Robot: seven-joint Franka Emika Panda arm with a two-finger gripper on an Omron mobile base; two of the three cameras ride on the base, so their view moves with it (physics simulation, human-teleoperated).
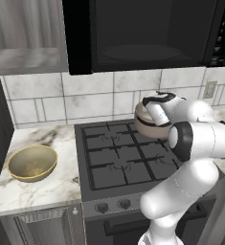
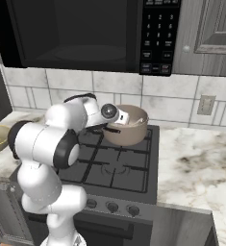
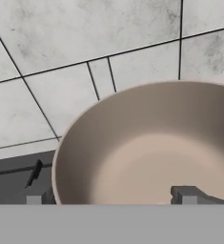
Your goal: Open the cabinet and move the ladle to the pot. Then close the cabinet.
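Hand [image 3: 111, 196] is wide apart over the pot [image 3: 147, 147], holding nothing. Lift straight up, then go for the cabinet [image 1: 28, 36].

We're in a home kitchen: a black gas stove with iron grates [image 1: 118, 153] sits mid-frame, a black built-in microwave [image 2: 85, 33] hangs at the top, grey tiled backsplash [image 1: 61, 100] runs behind, and white marble counter [image 2: 196, 158] lies lower right.

Pot [image 3: 147, 147] interior below – fingers [image 3: 35, 198] spread wide
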